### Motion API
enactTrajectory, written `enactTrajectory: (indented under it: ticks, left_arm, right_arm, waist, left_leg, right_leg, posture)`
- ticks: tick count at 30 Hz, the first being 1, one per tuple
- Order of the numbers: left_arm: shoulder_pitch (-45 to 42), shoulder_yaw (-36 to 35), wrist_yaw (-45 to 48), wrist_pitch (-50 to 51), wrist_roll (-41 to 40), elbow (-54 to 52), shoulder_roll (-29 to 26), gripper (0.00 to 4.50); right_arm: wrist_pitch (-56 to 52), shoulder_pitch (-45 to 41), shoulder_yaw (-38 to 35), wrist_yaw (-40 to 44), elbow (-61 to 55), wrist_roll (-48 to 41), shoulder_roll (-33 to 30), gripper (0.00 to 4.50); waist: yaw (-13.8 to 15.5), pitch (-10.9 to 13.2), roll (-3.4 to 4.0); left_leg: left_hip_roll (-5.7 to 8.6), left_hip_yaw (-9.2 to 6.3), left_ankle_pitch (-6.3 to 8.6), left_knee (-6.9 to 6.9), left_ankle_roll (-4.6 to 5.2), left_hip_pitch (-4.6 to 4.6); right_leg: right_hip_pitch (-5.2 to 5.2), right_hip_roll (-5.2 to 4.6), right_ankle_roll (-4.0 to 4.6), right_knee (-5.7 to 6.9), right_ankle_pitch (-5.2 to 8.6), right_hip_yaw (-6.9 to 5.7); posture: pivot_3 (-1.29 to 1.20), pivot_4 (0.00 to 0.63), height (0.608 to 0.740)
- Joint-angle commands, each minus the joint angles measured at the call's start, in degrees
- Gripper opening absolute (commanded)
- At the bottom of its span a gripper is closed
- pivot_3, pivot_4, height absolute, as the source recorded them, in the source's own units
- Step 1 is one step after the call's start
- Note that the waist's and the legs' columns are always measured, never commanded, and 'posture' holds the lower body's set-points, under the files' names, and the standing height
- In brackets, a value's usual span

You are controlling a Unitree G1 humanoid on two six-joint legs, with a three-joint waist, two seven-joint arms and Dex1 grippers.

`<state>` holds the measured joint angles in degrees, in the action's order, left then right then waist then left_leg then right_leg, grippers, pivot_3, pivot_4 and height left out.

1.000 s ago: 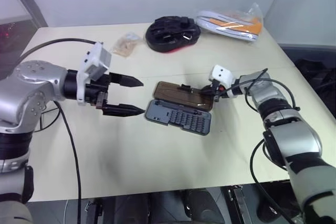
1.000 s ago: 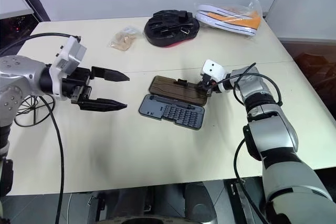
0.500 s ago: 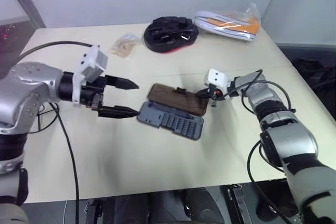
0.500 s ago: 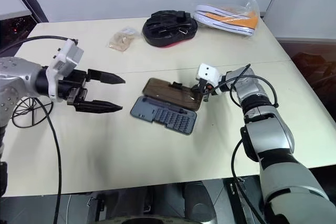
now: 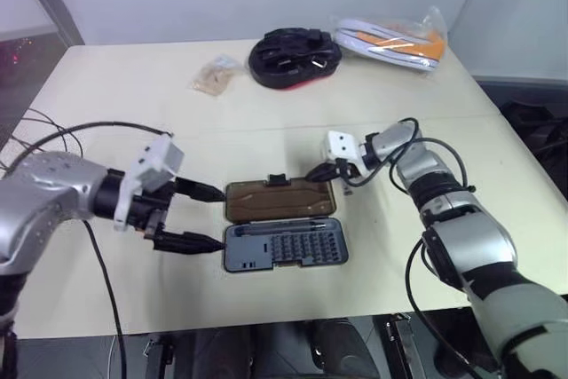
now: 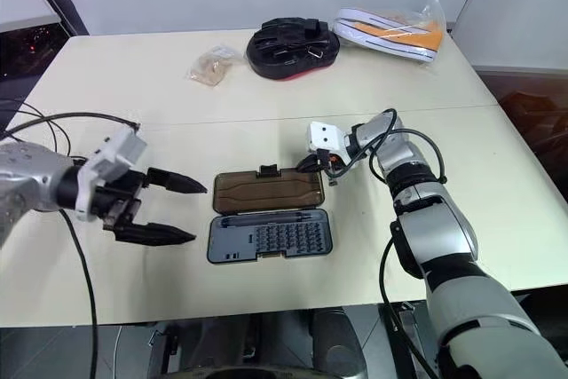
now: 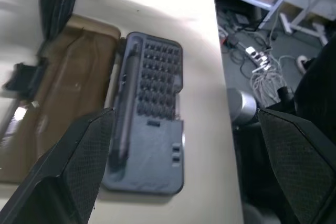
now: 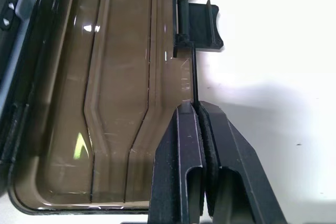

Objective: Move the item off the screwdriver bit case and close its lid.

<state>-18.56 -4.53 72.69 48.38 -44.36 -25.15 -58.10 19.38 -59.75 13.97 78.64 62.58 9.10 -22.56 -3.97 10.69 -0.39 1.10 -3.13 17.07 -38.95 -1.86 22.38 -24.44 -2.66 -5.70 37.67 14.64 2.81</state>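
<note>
Case (image 5: 282, 244), screwdriver bit type, dark grey, lying open on the cream counter (image 5: 266, 122) near its front edge; rows of small bits and one long driver handle seated in the base. Lid (image 5: 280, 201), smoky-brown translucent, folded flat on the counter along the far side of the case, black latch tab (image 5: 277, 180) on its far edge. No brand, label or writing can be read on case or lid. Right tool (image 5: 321, 172), fingers pressed together, tip at the lid's far right corner; the right wrist view shows the shut fingers (image 8: 195, 145) at the lid's rim near the latch tab, and whether the rim is pinched cannot be told. Left tool (image 5: 209, 217), fingers spread wide and empty, just left of the case, one tip near the lid's left end, one near the base's left end. Wire-hoop item (image 6: 27, 122), partly seen well to the left of the case at the counter's left edge. Beyond the case, far side of the counter: black strap bundle (image 5: 294, 55), small tan packet (image 5: 213, 77), clear bag of white and orange goods (image 5: 390, 37). Compared with a second ago: the case now lies square to the counter's front edge, where it was skewed; the left tool is lower and nearer the case; the right tool has come left with the lid's corner.
</note>
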Motion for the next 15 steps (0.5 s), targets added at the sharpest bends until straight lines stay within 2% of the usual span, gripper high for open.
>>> enactTrajectory:
  ticks: [1,5,10,11,15]
  left_arm:
    - [1.75,-1.78,-3.95,-1.90,0.85,-1.25,1.66,4.50]
    - [5.92,-1.03,-7.42,-4.59,2.64,-1.32,5.14,3.24]
    - [12.83,2.10,-6.91,-12.17,8.54,-1.06,6.52,0.81]
    - [13.86,2.48,-6.67,-12.94,9.02,-1.12,6.57,0.18]
    - [14.74,4.22,-7.57,-14.60,10.91,0.63,7.68,0.08]
  right_arm:
    - [-0.78,0.78,0.31,-0.83,-2.56,0.11,-0.13,0.02]
    - [-2.77,2.22,0.24,-1.00,-4.79,-0.50,-0.43,0.00]
    - [-4.30,4.08,0.61,-0.92,-8.29,-0.79,-0.77,0.00]
    - [-4.69,4.25,0.60,-1.07,-8.74,-0.84,-0.81,0.00]
    - [-5.33,4.52,0.65,-1.37,-9.70,-0.85,-1.06,0.00]
  waist:
    - [-0.02,0.00,0.00]
    - [-0.03,0.00,0.00]
    - [0.04,0.00,0.01]
    - [0.05,0.00,0.01]
    - [0.05,0.00,0.01]
  left_leg:
    - [0.00,0.00,0.00,0.00,0.00,0.00]
    - [0.00,0.00,-0.01,0.00,-0.01,-0.03]
    - [0.01,0.01,-0.01,0.00,-0.01,-0.04]
    - [0.01,0.00,-0.01,0.00,-0.01,-0.04]
    - [0.00,0.00,0.00,0.00,-0.01,-0.04]
  right_leg:
    - [0.00,0.00,0.00,0.02,0.00,0.00]
    - [0.00,-0.01,0.00,0.05,0.00,0.01]
    - [0.01,-0.02,0.01,0.05,0.00,0.01]
    - [0.01,-0.02,0.01,0.05,0.00,0.01]
    - [0.01,-0.03,0.01,0.06,0.00,0.00]
  posture:
    - [0.00,0.150,0.740]
    - [0.00,0.150,0.740]
    - [0.00,0.150,0.740]
    - [0.00,0.150,0.740]
    - [0.00,0.150,0.740]
